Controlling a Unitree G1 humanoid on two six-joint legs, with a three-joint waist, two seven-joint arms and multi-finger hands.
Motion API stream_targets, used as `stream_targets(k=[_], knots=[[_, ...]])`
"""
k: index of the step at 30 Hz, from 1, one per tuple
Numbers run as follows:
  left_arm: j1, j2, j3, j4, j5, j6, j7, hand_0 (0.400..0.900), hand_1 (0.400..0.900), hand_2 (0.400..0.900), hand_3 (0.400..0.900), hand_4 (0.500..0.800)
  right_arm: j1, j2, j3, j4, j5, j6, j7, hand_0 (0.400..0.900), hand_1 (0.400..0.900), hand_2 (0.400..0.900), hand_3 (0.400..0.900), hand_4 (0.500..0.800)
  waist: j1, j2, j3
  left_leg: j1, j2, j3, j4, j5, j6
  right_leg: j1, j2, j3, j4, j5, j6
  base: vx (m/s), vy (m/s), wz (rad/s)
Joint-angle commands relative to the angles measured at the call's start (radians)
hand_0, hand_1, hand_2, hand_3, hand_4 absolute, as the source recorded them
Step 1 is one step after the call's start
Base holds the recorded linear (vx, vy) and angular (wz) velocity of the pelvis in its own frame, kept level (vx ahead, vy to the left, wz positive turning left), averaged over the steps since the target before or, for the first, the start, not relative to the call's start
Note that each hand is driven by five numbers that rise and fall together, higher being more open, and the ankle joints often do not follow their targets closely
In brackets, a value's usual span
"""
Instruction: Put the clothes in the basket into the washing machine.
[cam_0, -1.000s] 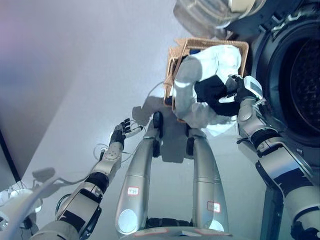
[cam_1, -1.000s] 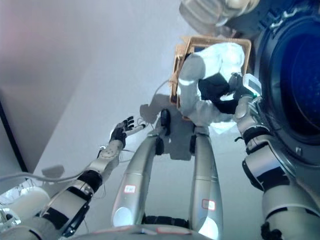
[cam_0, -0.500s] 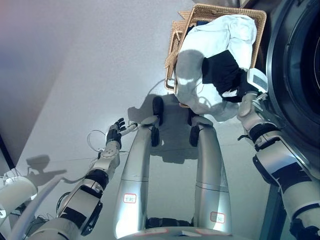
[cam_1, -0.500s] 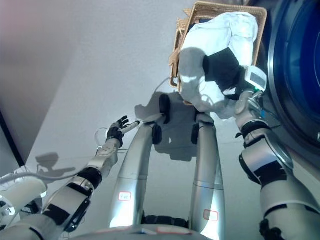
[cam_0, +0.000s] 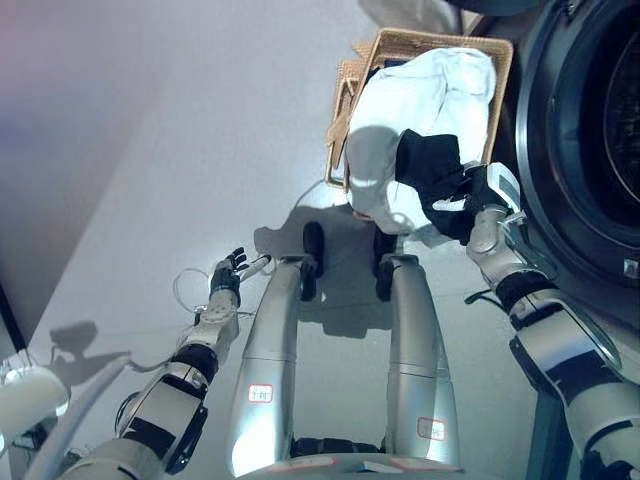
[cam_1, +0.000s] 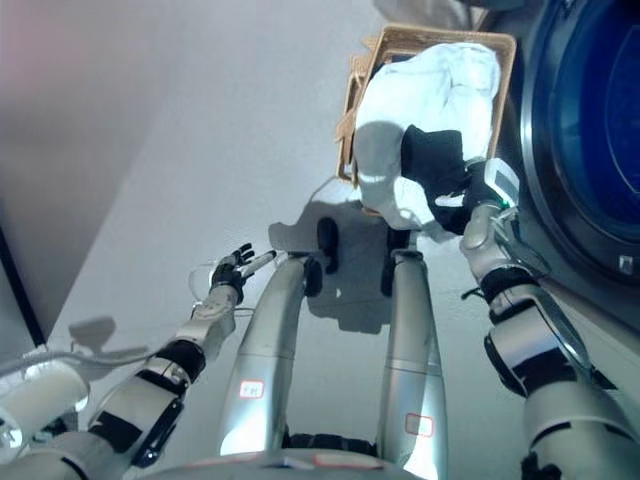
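Observation:
A wicker basket (cam_0: 440, 38) stands on the floor at the top centre, next to the washing machine's round opening (cam_0: 600, 130) on the right. A big white cloth (cam_0: 420, 100) fills the basket and spills over its near edge. A black garment (cam_0: 425, 165) lies on the white cloth. My right hand (cam_0: 483, 192) is at the basket's near right corner, its dark fingers curled into the black garment. Low on the left, away from the basket, my left hand (cam_0: 224, 276) hangs with relaxed fingers, holding nothing.
The washing machine's dark front rim (cam_1: 560, 200) runs down the right side, close to my right forearm. A pale wall (cam_0: 60, 150) rises on the left. Grey floor (cam_0: 230, 130) lies between the wall and the basket.
The view has shifted. My right hand, still clenched on the black garment, has drawn it slightly toward the basket's near edge. The left hand hangs much as before.

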Motion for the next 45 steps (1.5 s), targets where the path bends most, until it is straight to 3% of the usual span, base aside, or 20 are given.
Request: stream_targets(k=[1,6,10,16,22,30,31,32,33,37,45], knots=[[0.138,0.016,0.065,0.044,0.021,0.006,0.035,0.9,0.9,0.9,0.9,0.8,0.11,-0.033,-0.092,-0.215,0.095,-0.102,-0.065,0.4,0.4,0.4,0.4,0.5,-0.035,-0.005,-0.064,0.037,-0.019,0.049,-0.161,0.037,-0.011,0.03,0.038,-0.006,-0.14,0.08,0.03,0.03,0.004,-0.22],[0.154,-0.007,0.113,0.077,0.008,0.021,0.031,0.9,0.9,0.9,0.9,0.8,0.246,0.044,-0.327,-0.415,0.399,-0.246,-0.067,0.4,0.4,0.4,0.4,0.5,-0.067,-0.013,-0.072,0.096,-0.008,0.058,-0.197,0.027,-0.01,0.09,0.052,0.006,-0.189,0.078,0.03,0.03,0.001,-0.17],[0.166,-0.022,0.136,0.095,-0.01,0.033,0.021,0.9,0.9,0.9,0.9,0.8,0.321,0.125,-0.449,-0.483,0.643,-0.351,-0.033,0.4,0.4,0.4,0.4,0.5,-0.085,-0.005,-0.077,0.133,-0.003,0.064,-0.209,0.017,-0.009,0.122,0.06,0.018,-0.206,0.072,0.028,0.04,-0.002,-0.13],[0.181,-0.025,0.136,0.114,-0.03,0.045,0.008,0.9,0.9,0.9,0.9,0.8,0.266,0.172,-0.565,-0.433,0.993,-0.459,0.012,0.4,0.4,0.4,0.4,0.5,-0.083,0.022,-0.085,0.169,-0.005,0.073,-0.217,0.005,-0.011,0.155,0.067,0.03,-0.218,0.063,0.025,0.03,-0.023,-0.07],[0.173,-0.019,0.108,0.126,-0.049,0.048,-0.002,0.9,0.9,0.9,0.9,0.8,0.043,0.107,-0.637,-0.282,1.203,-0.505,0.005,0.4,0.4,0.4,0.4,0.5,-0.059,0.06,-0.103,0.167,-0.009,0.085,-0.222,0.012,-0.015,0.147,0.066,0.038,-0.218,0.069,0.026,0.01,-0.03,0.0],[0.181,-0.012,0.057,0.113,-0.057,0.046,-0.019,0.9,0.9,0.9,0.9,0.8,-0.23,-0.114,-0.606,-0.037,1.256,-0.436,-0.015,0.4,0.4,0.4,0.4,0.5,-0.019,0.1,-0.13,0.167,-0.012,0.101,-0.232,0.024,-0.02,0.13,0.056,0.046,-0.201,0.073,0.031,0.02,-0.023,0.01],[0.184,-0.014,0.052,0.113,-0.056,0.045,-0.021,0.9,0.9,0.9,0.9,0.8,-0.248,-0.138,-0.6,-0.018,1.243,-0.425,-0.022,0.522,0.522,0.522,0.522,0.573,-0.016,0.103,-0.133,0.166,-0.013,0.104,-0.232,0.024,-0.02,0.127,0.055,0.047,-0.199,0.074,0.032,0.04,-0.046,0.03],[0.187,-0.015,0.044,0.112,-0.058,0.044,-0.022,0.9,0.9,0.9,0.9,0.8,-0.273,-0.165,-0.589,0.007,1.23,-0.417,-0.037,0.757,0.757,0.757,0.757,0.714,-0.013,0.107,-0.138,0.164,-0.013,0.107,-0.232,0.025,-0.021,0.125,0.052,0.048,-0.196,0.075,0.033,0.03,-0.032,0.02],[0.186,-0.017,0.044,0.112,-0.058,0.044,-0.022,0.9,0.9,0.9,0.9,0.8,-0.277,-0.168,-0.587,0.011,1.23,-0.416,-0.037,0.9,0.9,0.9,0.9,0.8,-0.012,0.109,-0.139,0.163,-0.013,0.108,-0.233,0.025,-0.02,0.123,0.052,0.048,-0.196,0.075,0.033,0.0,0.0,0.0],[0.191,-0.027,0.03,0.105,-0.061,0.042,-0.021,0.9,0.9,0.9,0.9,0.8,-0.308,-0.204,-0.566,0.032,1.196,-0.41,-0.061,0.9,0.9,0.9,0.9,0.8,-0.007,0.117,-0.15,0.157,-0.013,0.112,-0.238,0.03,-0.021,0.112,0.048,0.048,-0.193,0.077,0.035,0.0,0.0,0.0],[0.184,-0.037,0.032,0.113,-0.068,0.041,-0.002,0.9,0.9,0.9,0.9,0.8,-0.273,-0.166,-0.54,-0.006,1.187,-0.42,-0.04,0.9,0.9,0.9,0.9,0.8,-0.011,0.109,-0.163,0.146,-0.01,0.108,-0.239,0.037,-0.022,0.104,0.049,0.04,-0.192,0.08,0.033,0.0,0.0,0.0]])
